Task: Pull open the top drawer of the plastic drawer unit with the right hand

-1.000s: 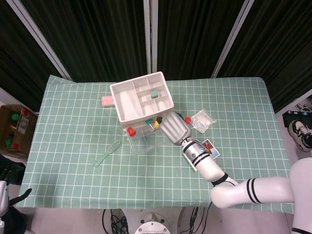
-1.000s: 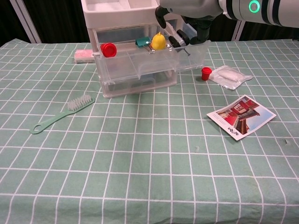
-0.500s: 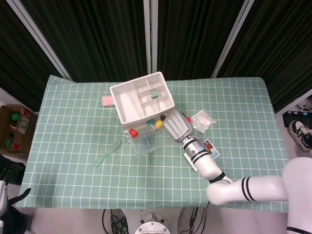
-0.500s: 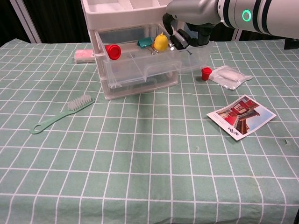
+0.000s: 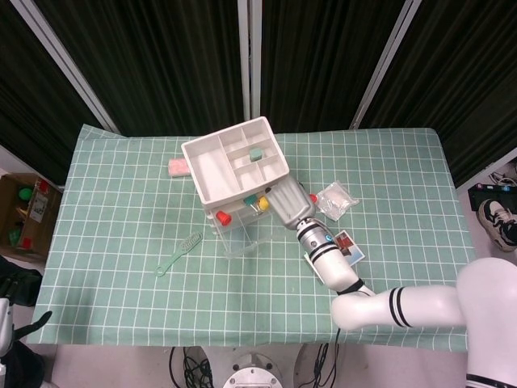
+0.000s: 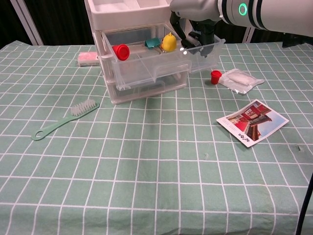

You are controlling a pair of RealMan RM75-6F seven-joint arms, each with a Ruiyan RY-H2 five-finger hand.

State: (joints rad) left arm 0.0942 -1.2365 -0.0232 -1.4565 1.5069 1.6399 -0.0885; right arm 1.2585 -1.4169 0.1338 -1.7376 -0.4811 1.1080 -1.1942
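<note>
The plastic drawer unit [image 6: 110, 73] [image 5: 206, 182] stands at the back of the green checked table, with a white divided tray [image 5: 212, 168] on top. Its clear top drawer [image 6: 161, 61] [image 5: 242, 218] is out and slanted, the right end higher. In it lie a red cap [image 6: 121, 51], a green piece [image 6: 152, 43] and a yellow piece [image 6: 169, 43]. My right hand [image 6: 195, 27] [image 5: 288, 202] grips the drawer's front rim at its right end, fingers hooked over it. The lower drawer [image 6: 146, 87] is shut. My left hand is off to the left.
A green brush [image 6: 63, 120] lies front left of the unit, and a pink sponge [image 6: 88, 58] behind its left side. To the right are a small red cap [image 6: 215, 76], a clear plastic packet [image 6: 239, 79] and a postcard [image 6: 252, 122].
The top drawer has come further out and its right end has risen. My right hand shifted up and back with it, and the red cap inside slid to the right.
</note>
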